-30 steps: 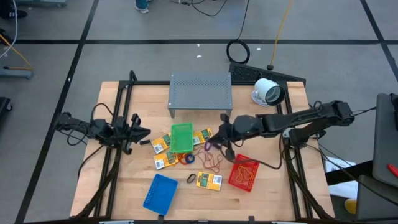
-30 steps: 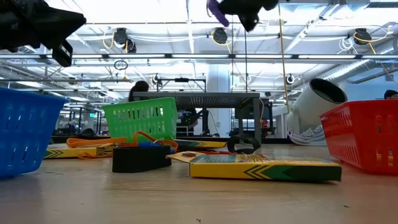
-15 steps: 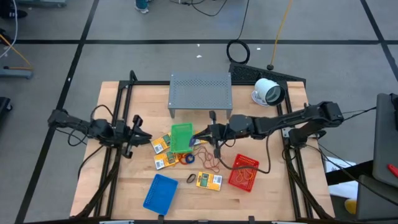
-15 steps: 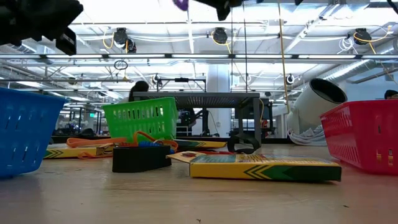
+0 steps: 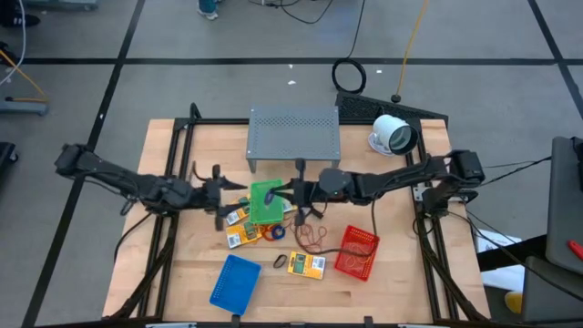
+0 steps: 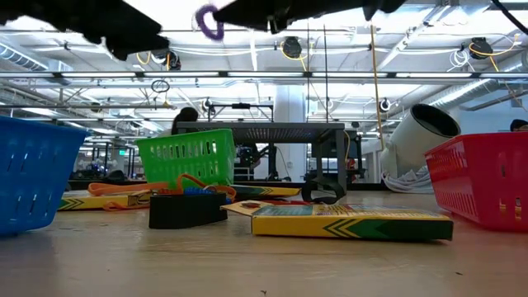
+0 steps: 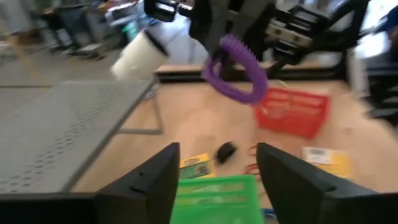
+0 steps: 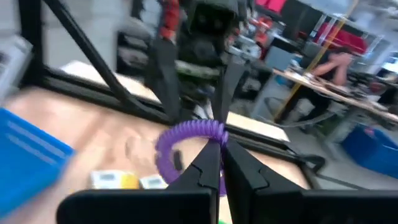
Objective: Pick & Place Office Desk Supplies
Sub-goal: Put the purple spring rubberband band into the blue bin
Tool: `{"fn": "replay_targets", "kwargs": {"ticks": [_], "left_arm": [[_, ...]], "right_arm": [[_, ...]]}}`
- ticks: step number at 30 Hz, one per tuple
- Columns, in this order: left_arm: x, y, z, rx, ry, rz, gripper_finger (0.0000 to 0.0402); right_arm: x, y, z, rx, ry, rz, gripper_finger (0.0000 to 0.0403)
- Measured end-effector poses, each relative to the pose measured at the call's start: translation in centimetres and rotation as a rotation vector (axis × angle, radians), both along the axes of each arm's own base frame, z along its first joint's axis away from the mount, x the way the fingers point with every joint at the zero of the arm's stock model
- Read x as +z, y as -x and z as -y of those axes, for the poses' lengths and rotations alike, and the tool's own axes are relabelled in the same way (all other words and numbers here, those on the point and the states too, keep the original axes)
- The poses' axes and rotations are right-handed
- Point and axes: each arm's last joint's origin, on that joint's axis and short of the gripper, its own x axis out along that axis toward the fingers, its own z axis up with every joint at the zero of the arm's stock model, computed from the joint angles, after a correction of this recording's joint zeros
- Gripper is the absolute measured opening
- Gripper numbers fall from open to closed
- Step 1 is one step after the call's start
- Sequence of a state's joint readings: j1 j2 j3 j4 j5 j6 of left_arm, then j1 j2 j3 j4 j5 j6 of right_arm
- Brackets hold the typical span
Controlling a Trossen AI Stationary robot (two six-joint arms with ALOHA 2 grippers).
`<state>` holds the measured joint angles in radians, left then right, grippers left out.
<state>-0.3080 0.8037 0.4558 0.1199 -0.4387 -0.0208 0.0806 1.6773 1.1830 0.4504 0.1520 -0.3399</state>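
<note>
The right gripper (image 5: pixel 298 189) is pinched tight on a purple ring (image 8: pixel 189 144), which hangs from its fingertips in the air above the green basket (image 5: pixel 266 201). Facing it, the left gripper (image 5: pixel 219 194) hovers just beside that basket with its fingers (image 7: pixel 155 180) spread wide and nothing between them; in the left wrist view the ring dangles straight ahead of that gap.

This looks like a hand-over or a drop into the green basket. To do it well, the left gripper should likely slide in until one finger passes through or alongside the loop, close on the band itself, and only then should the right let go. The ring is soft and light, so a slow, level approach would keep it from swinging away.

The green basket looks empty from above. The red basket (image 5: pixel 356 252) seems to hold a few thin bands, and the blue basket (image 5: pixel 235 281) shows nothing inside. Yellow packets (image 5: pixel 306 265), rubber bands (image 5: pixel 310 236) and small rings (image 5: pixel 276 233) lie loose on the surface (image 5: pixel 392 282) between the baskets.
</note>
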Motion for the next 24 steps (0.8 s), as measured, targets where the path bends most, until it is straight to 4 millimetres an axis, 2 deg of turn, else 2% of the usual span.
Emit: {"fn": "replay_targets", "kwargs": {"ticks": [4, 10, 13, 24], "left_arm": [[0.8, -2.0, 0.5, 0.041, -0.028, -0.062, 0.0247], [1.6, -4.0, 1.1, 0.044, -0.038, -0.085, 0.0239], [1.9, -4.7, 1.0, 0.085, -0.043, -0.084, 0.0234], [1.0, -6.0, -0.6, 0.203, -0.021, -0.115, 0.0228]], "right_arm": [[-0.3, -0.2, 0.4, -0.101, 0.073, -0.021, 0.0000], [-0.8, -0.3, 0.6, -0.175, 0.128, -0.050, 0.0000], [-0.7, -0.3, 0.6, -0.175, 0.128, -0.047, 0.0000], [-0.6, -0.3, 0.5, -0.174, 0.144, -0.046, 0.0000]]}}
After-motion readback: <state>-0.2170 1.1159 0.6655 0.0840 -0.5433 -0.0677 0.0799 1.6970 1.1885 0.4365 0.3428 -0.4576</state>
